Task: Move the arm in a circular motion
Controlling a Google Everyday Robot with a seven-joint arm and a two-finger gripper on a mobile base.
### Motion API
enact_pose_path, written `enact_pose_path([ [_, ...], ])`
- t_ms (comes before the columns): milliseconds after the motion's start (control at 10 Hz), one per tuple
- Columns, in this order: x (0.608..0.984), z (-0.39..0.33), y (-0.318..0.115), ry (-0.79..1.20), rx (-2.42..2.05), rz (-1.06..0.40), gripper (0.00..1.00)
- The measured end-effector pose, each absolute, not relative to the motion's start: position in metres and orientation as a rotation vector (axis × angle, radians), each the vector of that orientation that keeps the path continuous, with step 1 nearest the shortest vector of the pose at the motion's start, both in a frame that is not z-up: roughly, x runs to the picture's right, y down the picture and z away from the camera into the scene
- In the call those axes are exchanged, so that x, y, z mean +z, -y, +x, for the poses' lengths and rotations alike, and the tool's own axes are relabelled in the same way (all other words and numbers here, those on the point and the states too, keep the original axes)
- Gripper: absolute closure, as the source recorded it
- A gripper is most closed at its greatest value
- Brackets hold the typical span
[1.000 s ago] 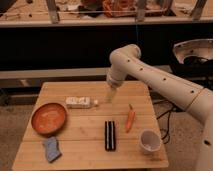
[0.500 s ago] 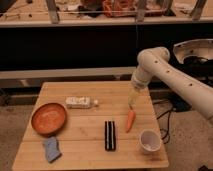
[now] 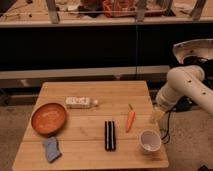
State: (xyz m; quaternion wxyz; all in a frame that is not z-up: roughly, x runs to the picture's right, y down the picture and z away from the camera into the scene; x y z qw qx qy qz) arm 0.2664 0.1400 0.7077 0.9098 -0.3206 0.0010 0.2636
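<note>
My glossy white arm (image 3: 184,86) comes in from the right in the camera view, bending down at a bulbous joint beside the wooden table's (image 3: 90,127) right edge. It ends in a small pale beige gripper (image 3: 156,116) hanging just off the table's right edge, above and right of a white cup (image 3: 150,141) and to the right of a carrot (image 3: 130,120). The gripper holds nothing that I can see.
On the table lie an orange bowl (image 3: 49,118), a blue sponge (image 3: 51,149), a lying plastic bottle (image 3: 80,102) and a black rectangular object (image 3: 110,135). A dark counter with cluttered shelf (image 3: 100,15) runs behind. Cables hang at the right.
The arm has swung from over the table's middle to the right and then down, so the gripper now hangs off the table's right edge near the cup.
</note>
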Motion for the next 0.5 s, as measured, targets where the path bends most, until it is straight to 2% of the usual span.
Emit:
enact_pose_path([
  [200,0.692,0.267,-0.154,-0.024,0.57,-0.662,0.2],
  [500,0.666,0.228,-0.162,-0.046,0.576,-0.652,0.2],
])
